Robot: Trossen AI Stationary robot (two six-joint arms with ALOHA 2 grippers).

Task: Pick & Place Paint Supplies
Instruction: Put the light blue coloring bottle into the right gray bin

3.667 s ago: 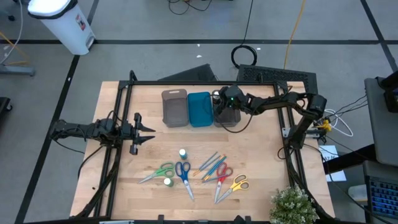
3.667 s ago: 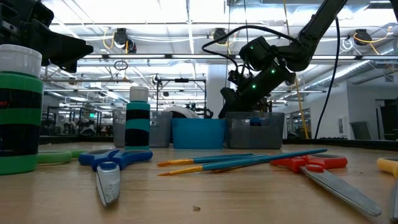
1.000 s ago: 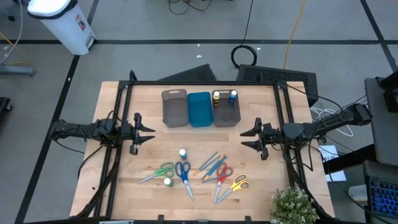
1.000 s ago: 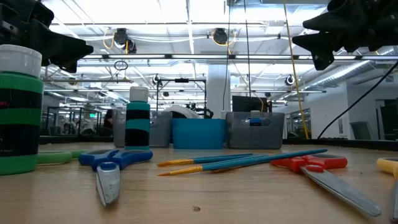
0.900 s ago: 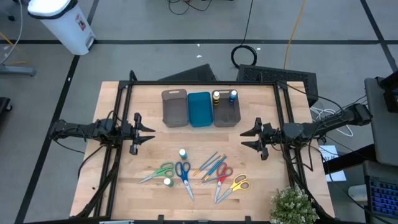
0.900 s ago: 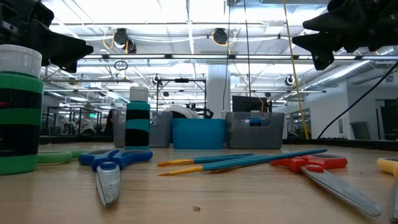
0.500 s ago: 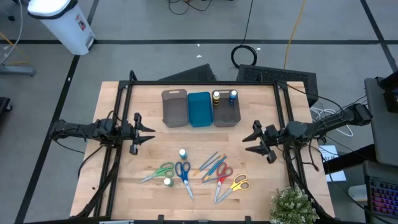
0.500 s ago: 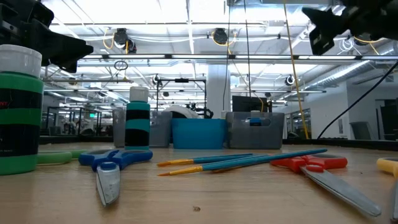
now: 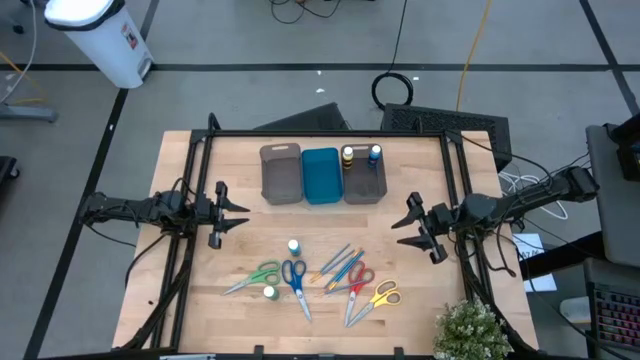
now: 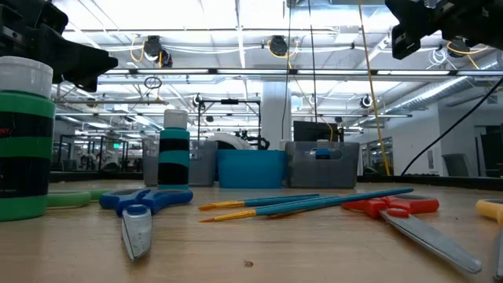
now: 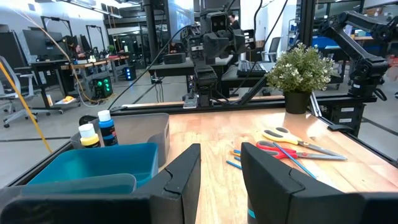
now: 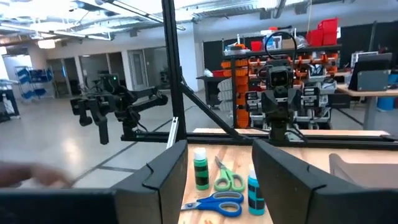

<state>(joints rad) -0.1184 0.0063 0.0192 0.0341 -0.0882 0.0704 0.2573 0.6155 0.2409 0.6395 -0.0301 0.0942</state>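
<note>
Both arms hang at the sides of the desk (image 9: 190, 300), neither holding anything. The left pincer (image 9: 233, 213) has its jaws parted and empty, and its wrist view shows clear space between its fingers (image 11: 180, 180). The right pincer (image 9: 412, 226) likewise stands open with nothing between its jaws.

The loose supplies lie in a cluster on the desk's front half, between the two pincers and nearer the front edge than either. From the left pincer, the closest pieces are the green bottles (image 9: 294, 246) and, just past them, the green scissors (image 9: 258, 275) and blue scissors (image 9: 294, 277). From the right pincer, the yellow scissors (image 9: 378, 296) are nearest, with the red scissors (image 9: 357, 282) and the brushes (image 9: 340, 265) just beyond. Both of those scissors and the brushes run on a slant, handles toward the right pincer's side and tips pointing toward the front-left corner.

Behind the cluster, along the far edge and roughly level between the arms, stand three trays: a grey tray (image 9: 281, 173), a blue tray (image 9: 321, 175) and a second grey one (image 9: 365, 178) that already holds a yellow bottle (image 9: 348, 154) and a blue bottle (image 9: 374, 153).

Judging by how things lie, the bottles still out are the left arm's easier reach, while the yellow scissors sit best for the right arm. For a scissors or brush pick, the jaws would likely need to close across the slanted long axis, not along it.
</note>
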